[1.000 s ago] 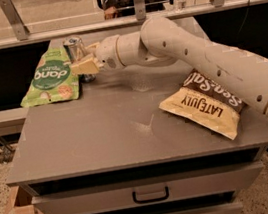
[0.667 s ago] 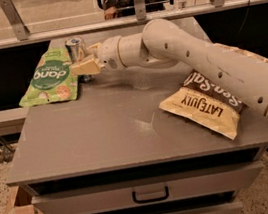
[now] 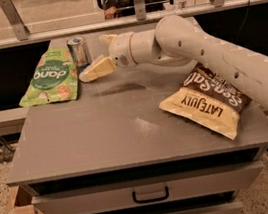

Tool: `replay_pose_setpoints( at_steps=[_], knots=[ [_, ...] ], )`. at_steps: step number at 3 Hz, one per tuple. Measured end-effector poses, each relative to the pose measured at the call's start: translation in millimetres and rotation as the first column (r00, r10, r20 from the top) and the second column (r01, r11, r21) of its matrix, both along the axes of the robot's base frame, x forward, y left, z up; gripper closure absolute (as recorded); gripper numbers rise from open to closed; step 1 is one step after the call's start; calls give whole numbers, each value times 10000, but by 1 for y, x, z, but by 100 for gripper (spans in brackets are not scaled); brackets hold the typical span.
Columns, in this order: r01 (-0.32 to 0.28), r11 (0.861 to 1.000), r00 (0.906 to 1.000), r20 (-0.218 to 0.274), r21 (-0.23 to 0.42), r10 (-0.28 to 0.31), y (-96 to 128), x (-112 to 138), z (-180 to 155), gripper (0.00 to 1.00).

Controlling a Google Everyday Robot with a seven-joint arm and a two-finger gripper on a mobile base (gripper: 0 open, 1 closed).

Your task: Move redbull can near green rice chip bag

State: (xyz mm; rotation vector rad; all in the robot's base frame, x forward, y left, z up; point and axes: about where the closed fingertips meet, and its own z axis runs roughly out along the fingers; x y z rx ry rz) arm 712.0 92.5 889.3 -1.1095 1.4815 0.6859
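The redbull can [image 3: 78, 50] stands upright near the back-left corner of the tabletop [image 3: 103, 134], just beside the top right edge of the green rice chip bag [image 3: 49, 78], which lies flat along the left edge. By that, the placing step looks finished. The gripper [image 3: 94, 57] sits just right of the can, with its fingers [image 3: 97, 70] spread and nothing between them; the can stands free, outside the jaws. The next move calls for drawing the arm back toward the right without brushing the can. The Late July chip bag [image 3: 201, 102] lies well apart, near the right edge.
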Motion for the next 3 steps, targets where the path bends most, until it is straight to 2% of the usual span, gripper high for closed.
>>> replay_pose_setpoints(
  at_steps=[1,2,3],
  knots=[
    [1160,9930,9910,701,-215,-1142,-54,-3,32,0],
    [2475,9686,9603,1392,-250,-2418,-107,0,62,0],
    [2474,9686,9603,1392,-250,-2417,-107,0,62,0]
  ],
)
